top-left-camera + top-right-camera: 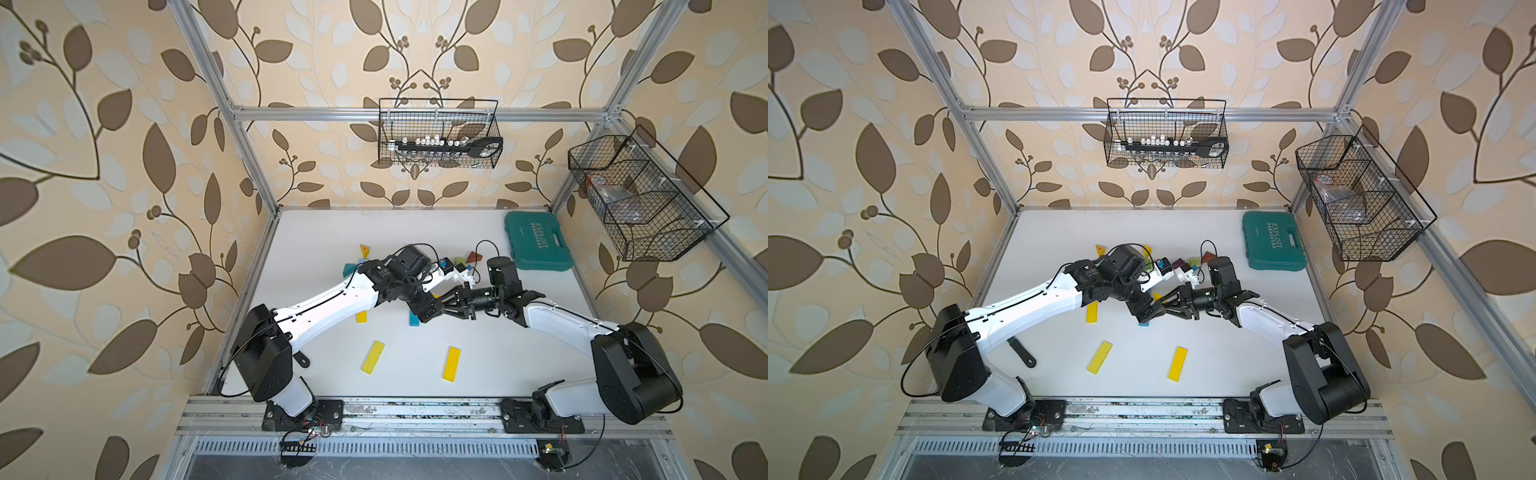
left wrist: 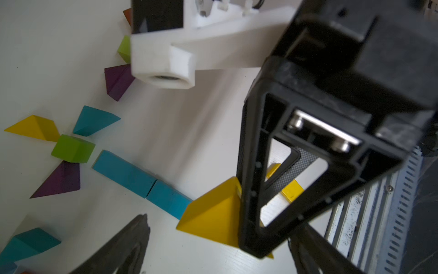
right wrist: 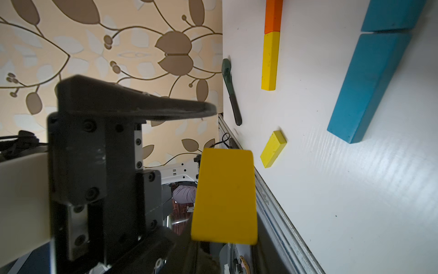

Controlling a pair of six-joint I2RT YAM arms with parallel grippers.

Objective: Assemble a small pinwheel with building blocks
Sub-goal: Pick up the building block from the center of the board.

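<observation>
Three loose bars: the yellow bars (image 1: 372, 357) lie flat toward the near edge of the table (image 1: 316, 232), unused.
Pinwheel so far: it sits at the table's middle, largely under the left arm. A green cube (image 2: 72, 148) has a yellow blade (image 2: 35, 128), a teal blade (image 2: 94, 119) and a purple blade (image 2: 59, 180) pointing in at it. Two blue bars (image 2: 123, 174) lie end to end as the stem.
Left gripper (image 2: 220, 225): spread wide and empty, over the stem's near end.
Yellow wedge (image 2: 213, 213): by the stem's near end; I cannot tell whether it rests on the table.
Right gripper (image 1: 449, 303): pinching the yellow wedge.
Spare blocks (image 1: 473, 257): loose toward the far edge.
Progress: likely well past half.
Left to do: seat the yellow wedge, whether as a fourth blade or a foot is unclear.
</observation>
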